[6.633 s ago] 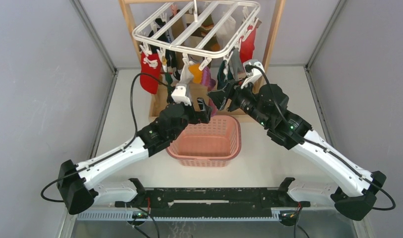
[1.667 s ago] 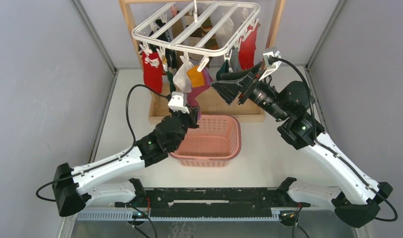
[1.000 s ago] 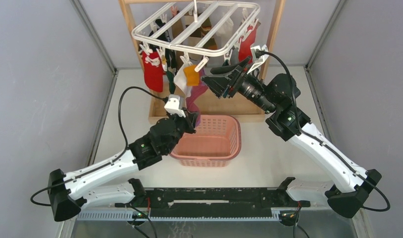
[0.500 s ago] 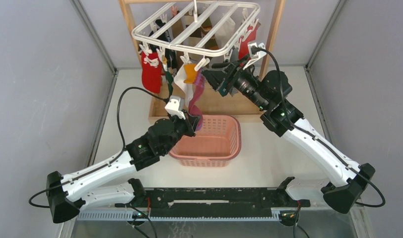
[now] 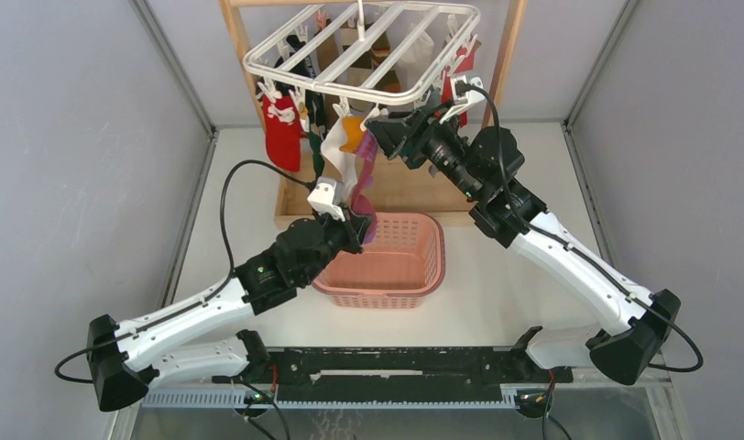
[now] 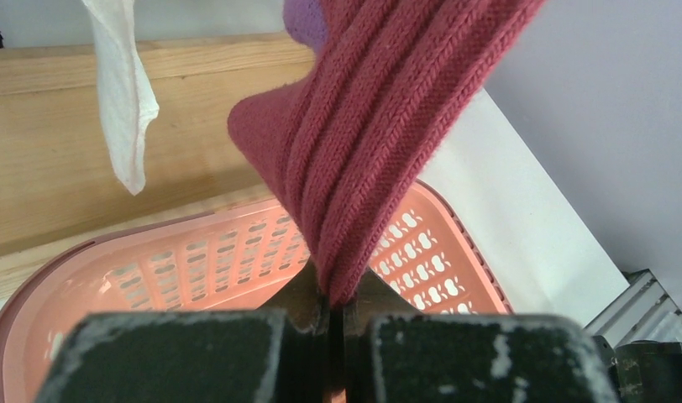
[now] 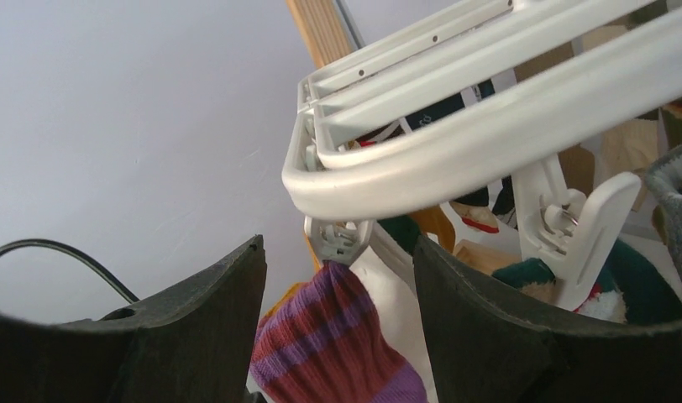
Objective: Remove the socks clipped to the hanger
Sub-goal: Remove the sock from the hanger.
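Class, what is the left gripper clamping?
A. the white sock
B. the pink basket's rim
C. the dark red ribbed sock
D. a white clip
C: the left gripper is shut on the lower end of the dark red ribbed sock, above the pink basket.

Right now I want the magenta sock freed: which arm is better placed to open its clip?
Right. The right gripper is open close to the clip holding the magenta sock; the left gripper is shut on that sock's lower end.
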### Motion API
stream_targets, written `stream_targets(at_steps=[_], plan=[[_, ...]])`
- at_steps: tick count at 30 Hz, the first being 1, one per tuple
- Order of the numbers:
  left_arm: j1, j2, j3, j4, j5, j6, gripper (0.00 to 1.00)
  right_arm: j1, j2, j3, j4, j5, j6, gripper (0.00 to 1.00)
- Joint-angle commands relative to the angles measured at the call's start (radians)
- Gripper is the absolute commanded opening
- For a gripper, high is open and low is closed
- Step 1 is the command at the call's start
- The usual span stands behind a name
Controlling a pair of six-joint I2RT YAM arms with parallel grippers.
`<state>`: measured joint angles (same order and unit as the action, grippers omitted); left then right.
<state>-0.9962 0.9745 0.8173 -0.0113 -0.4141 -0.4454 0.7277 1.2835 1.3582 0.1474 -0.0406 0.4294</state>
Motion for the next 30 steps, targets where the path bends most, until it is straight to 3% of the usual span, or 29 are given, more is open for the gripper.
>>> stream_targets(at_steps=[1,30], plan=[[0.004,0.018,0.044,0.004,0.007,-0.002,0.0,0.028,0.012,0.076,0.032,0.087,-0.03,0.72],[0.004,0.07,0.094,-0.061,-0.026,0.007,0.0,0.131,0.074,0.18,-0.104,0.311,-0.134,0.64]])
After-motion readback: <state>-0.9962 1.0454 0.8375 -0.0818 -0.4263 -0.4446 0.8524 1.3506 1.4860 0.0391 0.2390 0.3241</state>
